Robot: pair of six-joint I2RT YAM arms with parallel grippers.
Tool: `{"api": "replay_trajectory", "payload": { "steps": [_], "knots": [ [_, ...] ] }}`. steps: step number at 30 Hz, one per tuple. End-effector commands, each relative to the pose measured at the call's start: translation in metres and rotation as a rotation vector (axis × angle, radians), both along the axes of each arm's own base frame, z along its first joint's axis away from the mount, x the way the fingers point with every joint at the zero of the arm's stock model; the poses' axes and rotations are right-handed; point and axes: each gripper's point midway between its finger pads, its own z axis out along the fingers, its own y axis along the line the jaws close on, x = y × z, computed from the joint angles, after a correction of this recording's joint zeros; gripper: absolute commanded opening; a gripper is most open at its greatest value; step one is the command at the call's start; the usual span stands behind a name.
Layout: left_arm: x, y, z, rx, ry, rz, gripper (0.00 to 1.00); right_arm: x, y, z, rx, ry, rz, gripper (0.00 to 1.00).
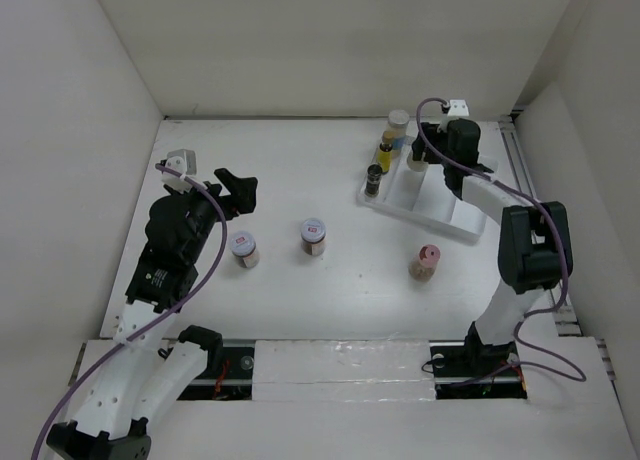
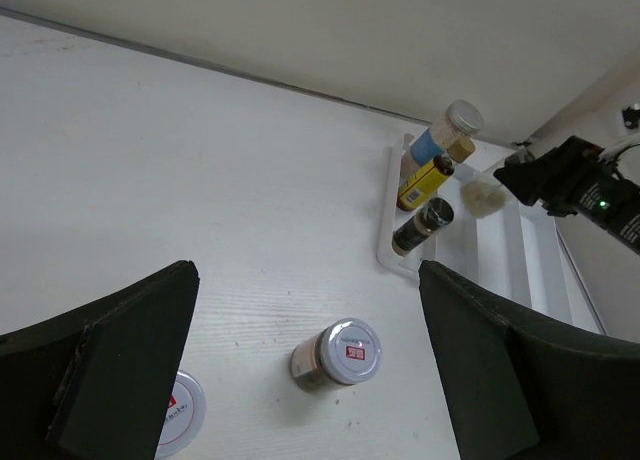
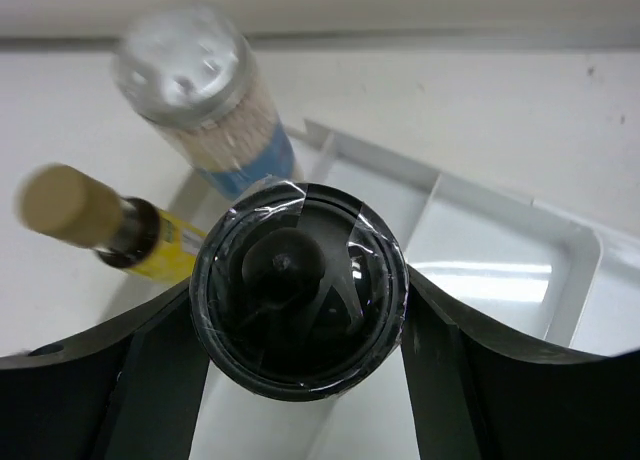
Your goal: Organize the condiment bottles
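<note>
Nearest, on the table (image 1: 300, 160), three jars stand apart: a white-lidded jar (image 1: 244, 246), a second white-lidded jar (image 1: 313, 232) and, to the right, a pink-capped jar (image 1: 425, 261). The left gripper (image 1: 238, 194) hangs near them, jaws apart, holding nothing. Farther back, the tray (image 1: 440, 212) holds a dark shaker (image 1: 374, 180), a yellow bottle (image 1: 386, 150) and a grey-lidded jar (image 1: 398, 120) in one row. The right gripper (image 1: 418, 152) is clamped on a black-lidded jar (image 3: 298, 290) over the tray, beside that row.

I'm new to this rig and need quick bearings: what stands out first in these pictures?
The right gripper clamps a black-lidded jar over the white tray at far right, beside three bottles lined along its left side. Two white-lidded jars and a pink-capped bottle stand loose nearer the arms, with the open left gripper empty beside them.
</note>
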Motion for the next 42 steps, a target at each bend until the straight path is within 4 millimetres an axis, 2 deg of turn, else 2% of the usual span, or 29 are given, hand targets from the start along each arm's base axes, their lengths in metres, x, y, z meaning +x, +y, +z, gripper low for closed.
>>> {"api": "replay_trajectory", "payload": {
  "steps": [1,2,3,5,6,11,12,13,15,16,17,19,22,25,26,27,29,31,32,33,34,35,36,37,38,39,40,41,42],
  "knots": [
    [0.001,-0.001,0.01,-0.002,-0.043,-0.011,0.89,0.022,-0.006,0.047,0.044,-0.133,-0.003,0.47],
    [0.001,-0.001,0.01,-0.002,-0.043,-0.012,0.89,0.03,-0.011,0.037,0.042,-0.118,-0.014,0.47],
    [0.001,-0.001,0.01,-0.002,-0.043,-0.012,0.89,0.033,-0.008,0.031,0.045,-0.1,0.004,0.47],
    [0.003,-0.002,0.007,0.001,-0.033,-0.012,0.89,0.041,-0.01,0.029,0.049,-0.095,0.012,0.47],
    [0.003,-0.002,0.007,0.001,-0.033,-0.012,0.89,0.046,-0.01,0.018,0.048,-0.078,0.012,0.47],
    [0.004,0.0,0.007,0.002,-0.033,-0.003,0.89,0.063,-0.011,0.007,0.035,-0.071,0.004,0.47],
    [0.004,0.0,0.007,0.002,-0.033,-0.002,0.89,0.068,-0.01,0.012,0.036,-0.083,0.004,0.47],
    [0.006,-0.001,0.004,0.004,-0.024,-0.002,0.89,0.071,-0.011,0.0,0.024,-0.059,0.006,0.47],
    [0.006,-0.001,0.004,0.004,-0.024,-0.002,0.89,0.073,-0.015,-0.01,0.008,-0.034,-0.012,0.47],
    [0.006,-0.001,0.004,0.004,-0.024,-0.002,0.89,0.075,-0.02,-0.007,0.008,-0.036,-0.021,0.47],
    [0.006,-0.001,0.004,0.004,-0.024,-0.002,0.89,0.076,-0.02,-0.013,0.007,-0.025,-0.021,0.49],
    [0.006,-0.001,0.009,0.002,-0.033,-0.002,0.89,0.08,-0.021,-0.002,0.006,-0.048,-0.03,0.54],
    [0.006,-0.001,0.009,0.002,-0.033,-0.002,0.89,0.079,-0.021,-0.005,-0.029,-0.04,-0.063,0.61],
    [0.006,-0.001,0.009,0.002,-0.033,-0.002,0.89,0.077,-0.016,0.001,-0.029,-0.04,-0.053,0.75],
    [0.004,0.0,0.011,-0.001,-0.042,-0.002,0.89,0.076,-0.016,-0.004,-0.03,-0.029,-0.053,0.82],
    [0.004,0.0,0.011,-0.001,-0.042,-0.002,0.89,0.071,-0.016,0.011,-0.027,-0.052,-0.054,0.85],
    [0.004,0.001,0.011,0.0,-0.042,0.007,0.89,0.064,-0.019,0.025,-0.036,-0.074,-0.061,0.91],
    [0.003,-0.001,0.011,-0.001,-0.042,-0.005,0.89,0.059,-0.02,0.04,-0.042,-0.1,-0.059,0.91],
    [0.003,-0.001,0.011,-0.001,-0.042,-0.005,0.89,0.054,-0.014,0.047,-0.04,-0.109,-0.048,0.91],
    [0.003,-0.001,0.011,-0.001,-0.042,-0.005,0.89,0.044,-0.007,0.043,-0.041,-0.096,-0.034,0.9],
    [0.003,-0.001,0.011,-0.001,-0.042,-0.005,0.89,0.031,-0.001,0.069,-0.034,-0.146,-0.022,0.86],
    [0.003,-0.001,0.011,-0.001,-0.042,-0.005,0.89,0.022,0.008,0.077,-0.029,-0.167,-0.006,0.83],
    [0.003,-0.001,0.011,-0.001,-0.042,-0.005,0.89,0.009,0.034,0.082,-0.021,-0.183,0.05,0.79],
    [0.003,-0.001,0.011,-0.001,-0.042,-0.005,0.89,-0.007,0.05,0.067,-0.009,-0.157,0.088,0.7],
    [0.003,-0.002,0.011,-0.002,-0.042,-0.015,0.89,-0.022,0.066,0.086,0.006,-0.205,0.132,0.62],
    [0.003,-0.002,0.011,-0.002,-0.042,-0.015,0.87,-0.041,0.105,0.086,0.031,-0.207,0.227,0.53],
    [0.001,0.0,0.01,-0.002,-0.045,-0.006,0.86,-0.055,0.123,0.076,0.034,-0.192,0.278,0.27],
    [0.002,0.0,0.013,-0.005,-0.053,-0.005,0.85,-0.067,0.142,0.075,0.051,-0.186,0.331,0.18],
    [0.002,0.0,0.013,-0.005,-0.053,-0.005,0.83,-0.077,0.162,0.075,0.059,-0.184,0.388,0.14]
  ]
}}
